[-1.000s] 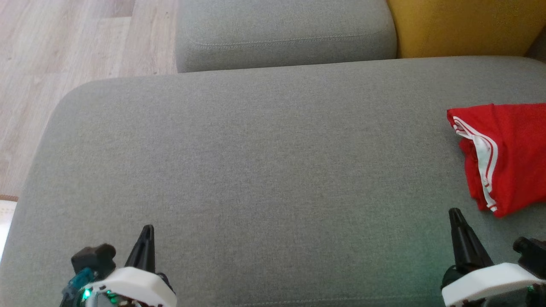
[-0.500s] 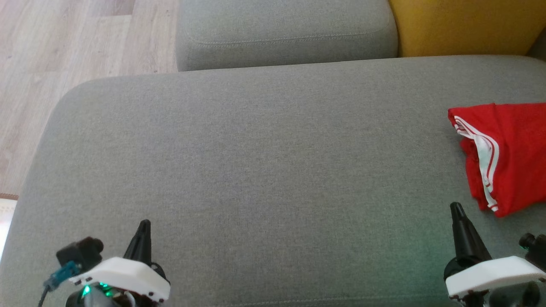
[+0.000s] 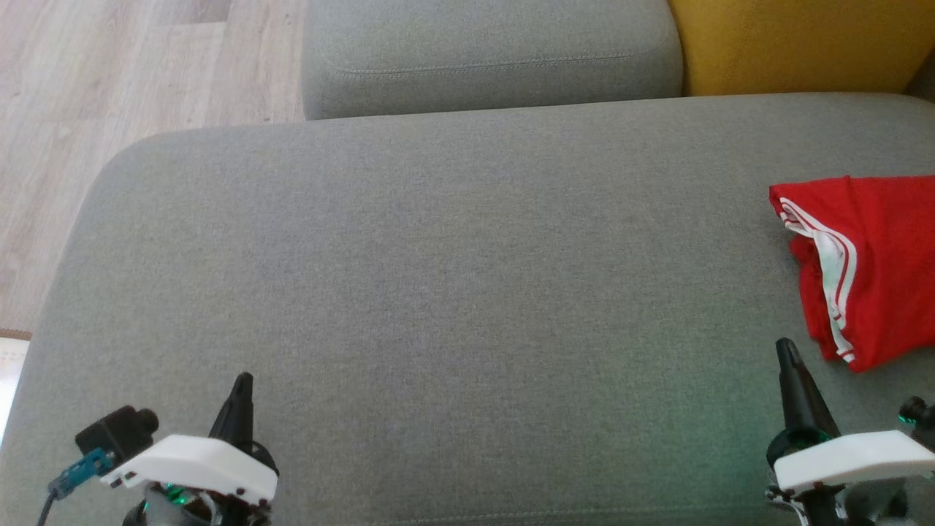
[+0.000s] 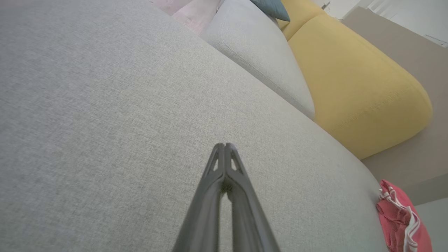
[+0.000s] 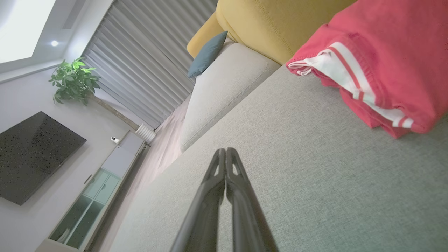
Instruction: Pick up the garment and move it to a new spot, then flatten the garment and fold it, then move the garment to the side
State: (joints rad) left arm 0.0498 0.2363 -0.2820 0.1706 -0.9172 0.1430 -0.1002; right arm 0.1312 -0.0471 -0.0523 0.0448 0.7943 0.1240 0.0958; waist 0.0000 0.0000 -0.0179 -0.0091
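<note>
Nearest me, my left pincer (image 3: 243,380) and right pincer (image 3: 785,347) hang over the sofa seat (image 3: 438,292). Each has its two dark tapered fingers pressed tip to tip, with nothing between them. The seat is a broad grey cushion of coarse woven cloth, rounded at the corners. The garment (image 3: 876,263) lies on it at my far right, near the right pincer but apart from it. It is soft red cloth with white striped trim, doubled into a loose, lumpy bundle. I judge it either folded and set aside or not yet started; the fold looks rough. Farther off are a grey back cushion (image 3: 489,58) with a stitched seam, a smooth yellow cushion (image 3: 796,44) and a pale wood floor (image 3: 109,109).
</note>
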